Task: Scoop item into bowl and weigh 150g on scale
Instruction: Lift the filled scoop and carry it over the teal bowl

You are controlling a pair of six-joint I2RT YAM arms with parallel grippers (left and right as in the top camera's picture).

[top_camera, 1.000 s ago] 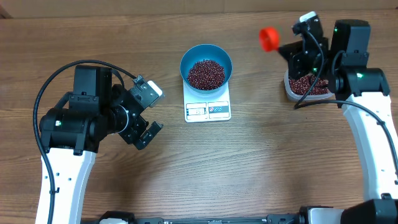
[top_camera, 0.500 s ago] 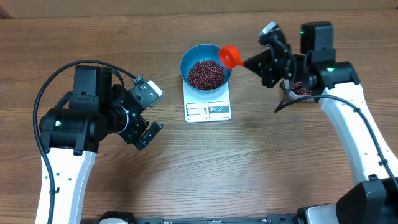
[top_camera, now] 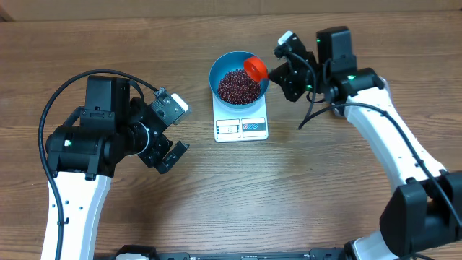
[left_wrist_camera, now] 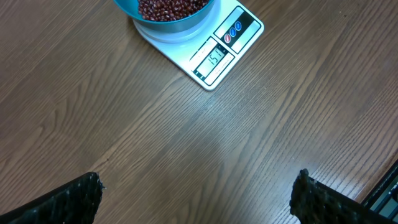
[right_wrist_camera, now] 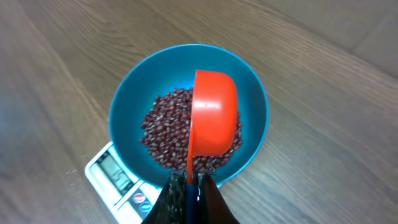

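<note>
Showing only two dark, ribbed fingertips [left_wrist_camera: 68, 202] at the lower corners of the left wrist view, the left jaws stand wide apart with bare tabletop [left_wrist_camera: 186, 155] between them and hold nothing. The left arm [top_camera: 101, 137] sits folded at the left side of the tabletop, well apart from the scale [left_wrist_camera: 176, 45]. The digits in the scale's display [left_wrist_camera: 216, 57] are too small to read with certainty. The top edge of that view cuts off most of the bowl [right_wrist_camera: 127, 102].

In the right wrist view, the right jaws are closed on the handle of the red-orange measuring cup [right_wrist_camera: 214, 112]. The bottom edge cuts off the grip point. The cup turns its outer shell to the camera, so its contents cannot be seen. The right arm [top_camera: 375, 108] extends from the right side toward the bowl, with the wrist pointed left. The cup hangs directly ahead of the jaws, over the right part of the bowl and above the beans [right_wrist_camera: 161, 124]. The bowl stands on the scale and covers all but its display end.
</note>
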